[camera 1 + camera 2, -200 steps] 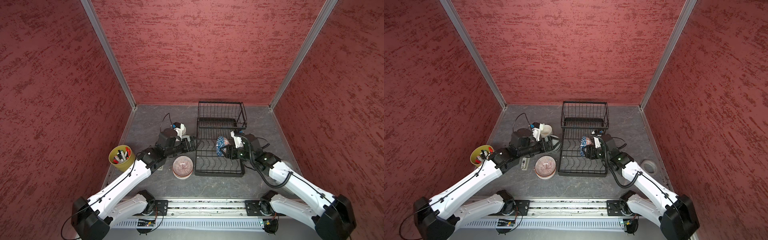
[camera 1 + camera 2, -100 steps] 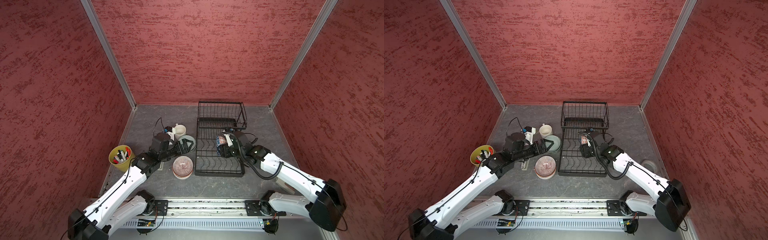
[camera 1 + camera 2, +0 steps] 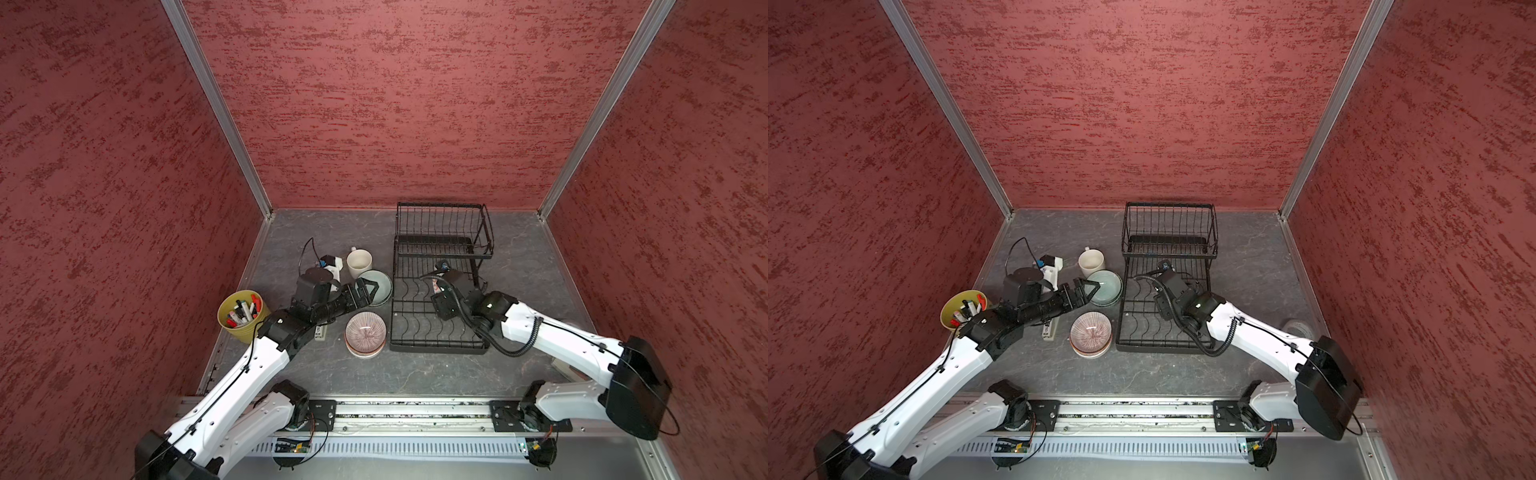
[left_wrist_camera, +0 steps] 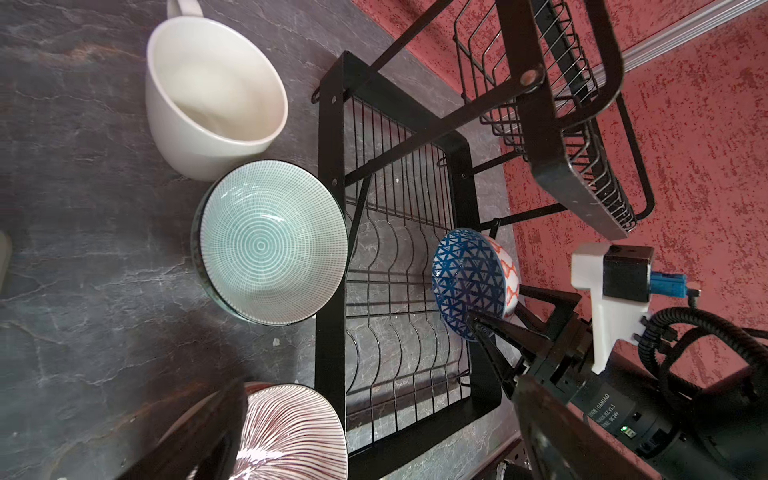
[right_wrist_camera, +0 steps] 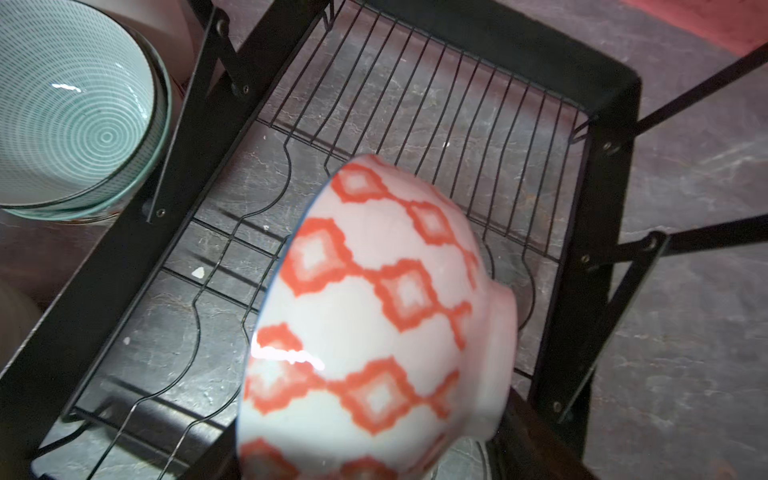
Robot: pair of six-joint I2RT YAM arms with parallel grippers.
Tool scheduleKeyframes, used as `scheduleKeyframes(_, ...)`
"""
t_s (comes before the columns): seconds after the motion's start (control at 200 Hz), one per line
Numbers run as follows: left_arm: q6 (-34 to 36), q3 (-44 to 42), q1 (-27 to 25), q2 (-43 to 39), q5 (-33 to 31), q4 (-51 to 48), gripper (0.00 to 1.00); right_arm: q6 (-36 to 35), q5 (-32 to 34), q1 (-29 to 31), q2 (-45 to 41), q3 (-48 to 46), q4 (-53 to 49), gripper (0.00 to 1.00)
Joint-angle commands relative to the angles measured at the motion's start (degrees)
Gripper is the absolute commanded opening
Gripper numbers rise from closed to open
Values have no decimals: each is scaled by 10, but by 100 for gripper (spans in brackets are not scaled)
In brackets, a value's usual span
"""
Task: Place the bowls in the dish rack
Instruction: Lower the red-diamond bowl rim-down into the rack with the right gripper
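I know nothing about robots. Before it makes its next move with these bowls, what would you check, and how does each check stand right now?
1. Right jaws clamp the orange bowl by its rim: ok.
2. That bowl is on edge above the rack's lower tier: ok.
3. Slots under it are free: ok.
4. Bowl rests in a slot: cannot tell.
5. Left jaws open over the green bowl: ok.
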Motion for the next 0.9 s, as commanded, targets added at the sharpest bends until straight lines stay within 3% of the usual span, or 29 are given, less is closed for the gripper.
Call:
scheduleKeyframes(0.0,9,-5,8,-8,8,-3,100,-31,76,12,4,25,28,54)
scheduleKeyframes(0.892,13,-25,63,-14,40,16,100,-183,257,42,156,48,103,51)
